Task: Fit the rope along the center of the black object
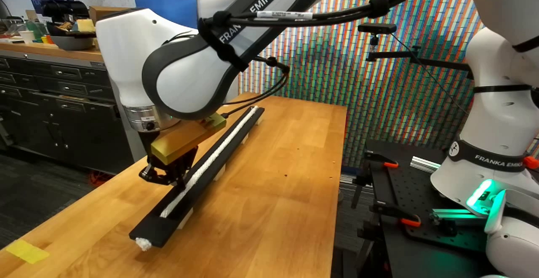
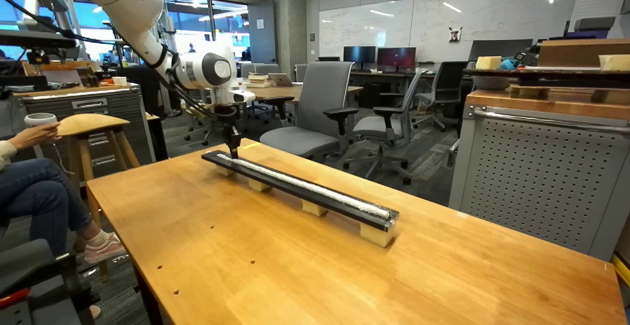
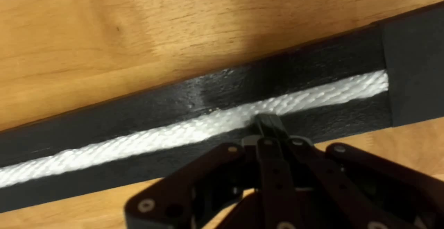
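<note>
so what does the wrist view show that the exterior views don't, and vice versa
Only the wrist view: the weave of the rope in close-up, and a near look from above at the fingertips, closed together at the rope's edge.

Only the exterior views: the arm, both ends of the black rail, and the pale blocks under it.

Shared: the rope lying along the middle of the rail, the gripper down at it, and the wooden table.

Glare streaks the whiteboard (image 2: 435, 19); the wrist view leaves the gripper (image 3: 270, 119) dark, perhaps slightly blurred
</note>
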Robot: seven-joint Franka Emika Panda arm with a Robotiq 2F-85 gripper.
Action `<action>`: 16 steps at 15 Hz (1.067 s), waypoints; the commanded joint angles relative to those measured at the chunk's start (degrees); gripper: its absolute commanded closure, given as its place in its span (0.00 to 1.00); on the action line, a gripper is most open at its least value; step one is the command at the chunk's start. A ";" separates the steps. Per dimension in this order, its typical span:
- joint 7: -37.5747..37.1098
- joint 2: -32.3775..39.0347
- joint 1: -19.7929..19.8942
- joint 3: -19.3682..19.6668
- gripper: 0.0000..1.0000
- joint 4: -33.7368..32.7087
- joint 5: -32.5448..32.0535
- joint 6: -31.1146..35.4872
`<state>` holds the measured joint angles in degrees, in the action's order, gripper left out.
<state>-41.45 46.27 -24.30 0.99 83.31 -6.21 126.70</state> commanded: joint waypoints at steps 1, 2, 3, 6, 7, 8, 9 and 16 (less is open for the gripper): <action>-1.24 -2.59 1.19 0.83 1.00 3.84 -0.32 2.12; -1.46 -3.12 1.31 1.03 1.00 4.77 -0.42 2.48; -1.55 -3.49 1.58 1.19 1.00 5.37 -0.43 2.65; -2.13 -5.49 1.93 1.33 1.00 8.05 -0.47 3.52; -2.45 -5.88 1.89 1.47 1.00 8.56 -0.67 3.84; -2.69 -6.72 1.80 1.44 1.00 9.25 -0.76 4.07; -2.93 -7.38 1.75 1.48 1.00 9.80 -0.87 4.35; -3.41 -11.94 1.73 1.06 1.00 13.52 -1.95 4.96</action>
<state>-43.64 37.92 -22.43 2.08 92.65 -6.67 129.95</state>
